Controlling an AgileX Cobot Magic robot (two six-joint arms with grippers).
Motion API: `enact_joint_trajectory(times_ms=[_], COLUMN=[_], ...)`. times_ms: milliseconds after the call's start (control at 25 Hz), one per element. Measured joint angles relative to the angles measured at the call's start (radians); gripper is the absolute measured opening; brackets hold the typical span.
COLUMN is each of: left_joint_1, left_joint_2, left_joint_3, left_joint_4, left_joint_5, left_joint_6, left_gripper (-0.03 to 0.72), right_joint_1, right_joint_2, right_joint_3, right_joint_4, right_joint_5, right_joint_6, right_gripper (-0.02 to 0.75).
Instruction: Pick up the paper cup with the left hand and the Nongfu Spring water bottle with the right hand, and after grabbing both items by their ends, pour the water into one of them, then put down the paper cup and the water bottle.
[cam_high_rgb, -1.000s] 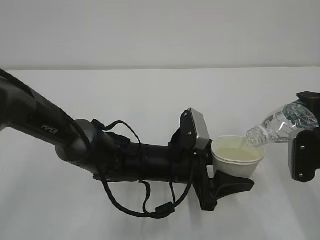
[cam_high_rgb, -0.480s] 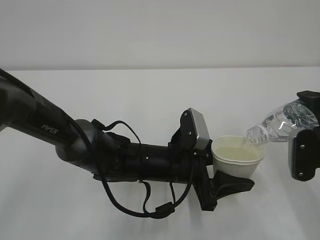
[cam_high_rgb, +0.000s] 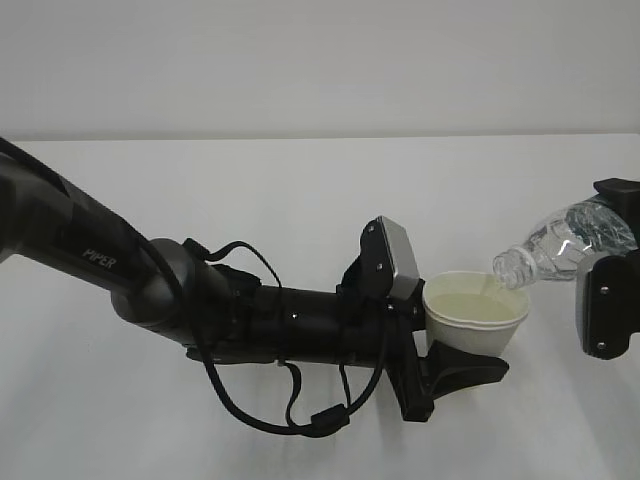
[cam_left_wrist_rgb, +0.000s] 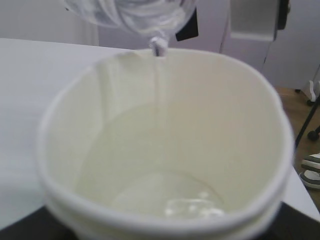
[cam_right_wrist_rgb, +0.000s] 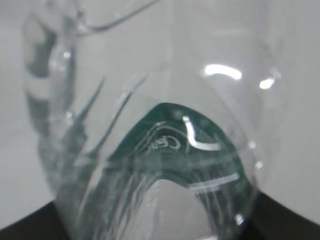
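- Left tool (cam_high_rgb: 455, 365), on the big arm marked "PIPER" (cam_high_rgb: 100, 255), is clamped on the paper cup (cam_high_rgb: 477, 315) low on its body, holding it upright above the white worktop (cam_high_rgb: 300, 190). My advice for the pour is that this arm should stay dead still, since any tilt of the cup would spill what has gathered in it.
- Right tool (cam_high_rgb: 608, 280), at the right edge of the exterior view, grips the Nongfu Spring water bottle (cam_high_rgb: 565, 245) by its base end. The bottle is tipped well over, with its open neck lowest and just above the far right side of the cup's rim.
- Good pouring here looks like a matter of keeping the neck over the cup's inside rather than over the rolled rim. In the left wrist view the neck sits near the rim edge, so a small drift outward could send water down the outer wall.
- Judging by the exterior view, the bottle holds only a little water, so the tilt should be raised slowly and steadily rather than jerked.
- Water fills the cup to over halfway, still below the rim, so overflow looks unlikely.
- A thin stream (cam_left_wrist_rgb: 159, 75) falls from the neck down along the inner wall; letting it run down the wall should keep splashing low.
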Motion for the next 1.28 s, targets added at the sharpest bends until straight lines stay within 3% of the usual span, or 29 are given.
enact_joint_trajectory(times_ms=[560, 800, 1000, 1280], left_joint_1=[0.000, 0.000, 0.000, 0.000], left_joint_2=[0.000, 0.000, 0.000, 0.000], left_joint_3=[0.000, -0.007, -0.007, -0.007], left_joint_4=[-0.041, -0.082, -0.118, -0.167], left_joint_5=[0.006, 0.008, 0.029, 0.047], left_joint_6=[0.000, 0.000, 0.000, 0.019], left_gripper=[0.449, 0.447, 0.447, 0.447], right_joint_1=[0.000, 0.000, 0.000, 0.000], right_joint_2=[0.000, 0.000, 0.000, 0.000], right_joint_3=[0.000, 0.000, 0.000, 0.000], right_joint_4=[0.004, 0.004, 0.004, 0.004], right_joint_5=[0.000, 0.000, -0.030, -0.133], right_joint_6=[0.138, 0.339, 0.636, 0.800], right_gripper=[0.408, 0.408, 0.408, 0.408])
